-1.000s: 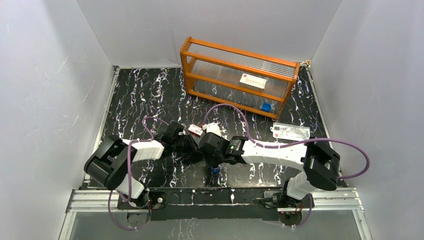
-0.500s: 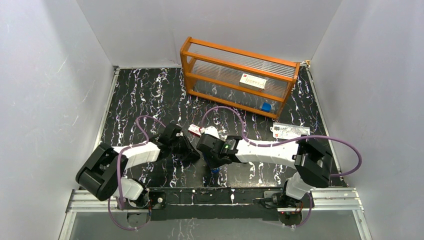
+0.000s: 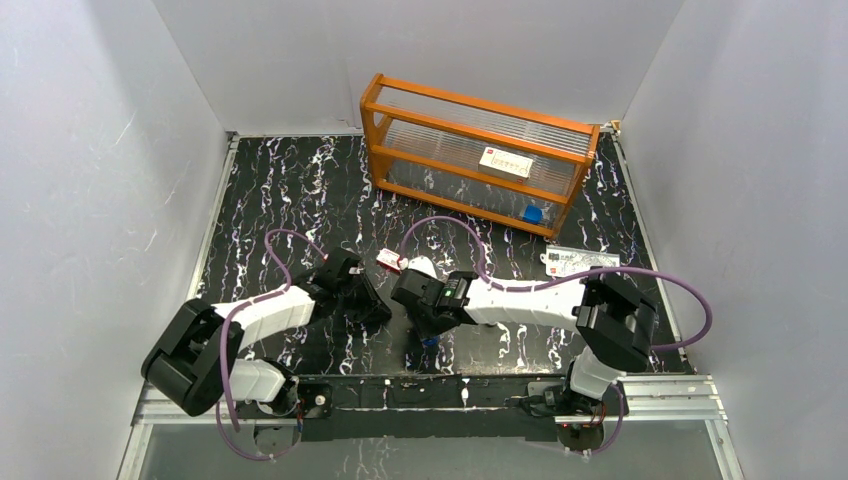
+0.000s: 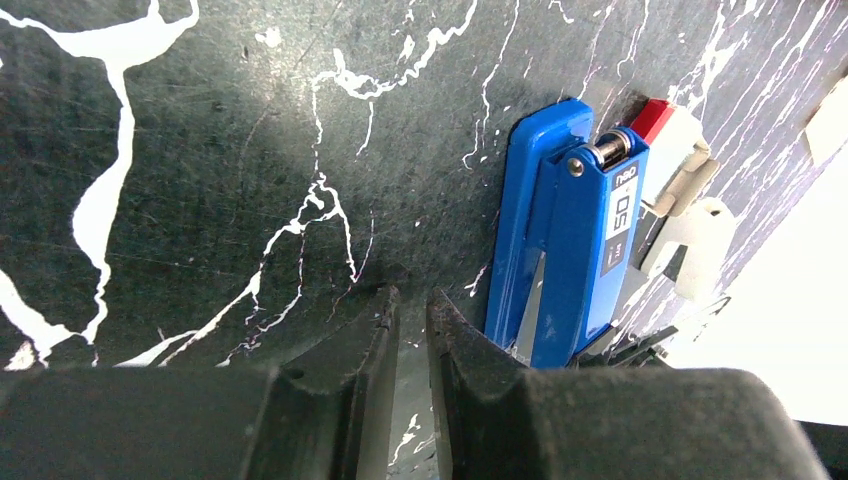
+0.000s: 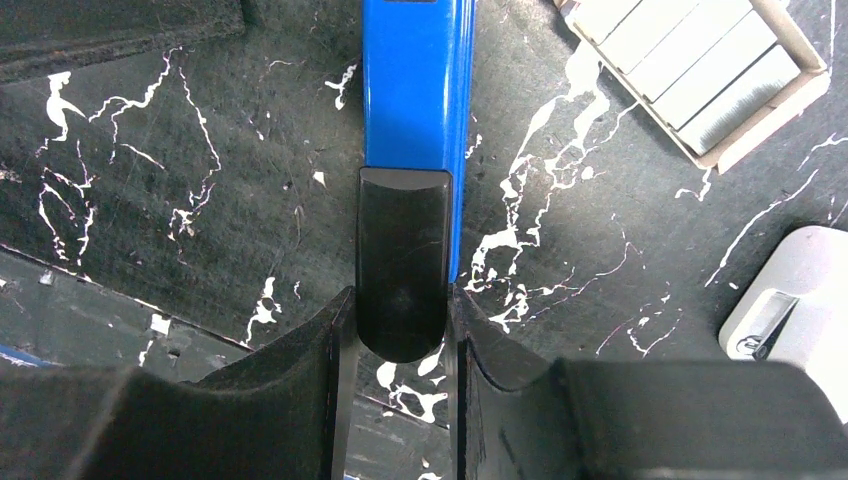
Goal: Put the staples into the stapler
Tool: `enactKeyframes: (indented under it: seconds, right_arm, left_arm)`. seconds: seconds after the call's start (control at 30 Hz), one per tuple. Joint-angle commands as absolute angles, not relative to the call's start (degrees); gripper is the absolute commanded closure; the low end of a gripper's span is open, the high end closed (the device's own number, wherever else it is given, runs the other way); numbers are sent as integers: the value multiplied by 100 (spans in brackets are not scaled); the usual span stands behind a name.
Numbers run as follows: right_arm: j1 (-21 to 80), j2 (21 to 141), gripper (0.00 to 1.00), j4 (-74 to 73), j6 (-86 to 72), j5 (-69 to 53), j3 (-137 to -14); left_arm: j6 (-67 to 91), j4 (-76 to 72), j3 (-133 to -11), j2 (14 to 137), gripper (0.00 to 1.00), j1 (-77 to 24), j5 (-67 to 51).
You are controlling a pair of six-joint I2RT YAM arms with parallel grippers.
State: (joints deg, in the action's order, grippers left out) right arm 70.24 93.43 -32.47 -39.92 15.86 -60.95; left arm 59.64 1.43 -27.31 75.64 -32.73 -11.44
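Stapler: we find the stapler [image 5: 415, 80] lying flat on the desk [image 3: 280, 200], close to the near edge and about midway along it.
Staples: the staples [image 5: 690, 65] sit as grey strips in their open box [image 4: 675, 150], just beside the stapler on the side away from the near edge.
Right fingers: the right fingers [image 5: 320, 350] are clenched on the stapler's black front end, one on each narrow side.
Left fingers: the left fingers [image 4: 365, 340] are drawn almost together with only a thin slit between them and nothing in it. They are low over the bare desk just beside the stapler.
Handling, stapler: we judge it light and stiff, with smooth plastic sides that may slip. It is hinged, so a grip on one part could let the other swing. The narrow sides look the best place to take hold.
Handling, staples: we judge the strip very light and brittle, likely to snap or shed if squeezed hard. Its long edges look the safest hold.
Right wrist view alone: it shows the contact on the black end, the strips inside the box and a white object [image 5: 790, 300] nearby.
Left wrist view alone: it shows the stapler's hinge end and label, and the box's red flap.
Top view alone: it shows both arms' layout and the rack [image 3: 475, 150] at the far edge. The stapler is mostly hidden there.
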Motion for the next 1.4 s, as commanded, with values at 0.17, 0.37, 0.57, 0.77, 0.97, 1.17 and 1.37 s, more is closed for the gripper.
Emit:
enactKeyframes:
  seconds: [0.17,0.37,0.57,0.77,0.97,1.17,1.37]
  right_arm:
    - [6895,9732,69,-2939,-4096,1012,-5731]
    - [6863,10012,69,-3014,-4027,775,-5737]
    - [6822,10330,69,-3382,-4013,615,-5873]
    - [6798,10397,65,-3541,-3912,880,-6308]
    - [6782,9912,49,-3507,-3674,1499,-6837]
    - [6677,9408,34,-3329,-3520,1605,-7004]
    - [6650,8915,31,-3202,-3481,1616,-6860]
  left_arm:
    - [5734,988,-2628,7465,83,-3234,-501]
    - [5692,975,-2671,7504,83,-3230,-484]
    - [5654,993,-2674,7497,83,-3232,-466]
    - [5636,1088,-2755,7418,83,-3226,-427]
    - [5565,1294,-2900,7241,83,-3228,-298]
    - [5538,1443,-3046,7160,81,-3226,-226]
    - [5441,1667,-3209,7020,80,-3226,-84]
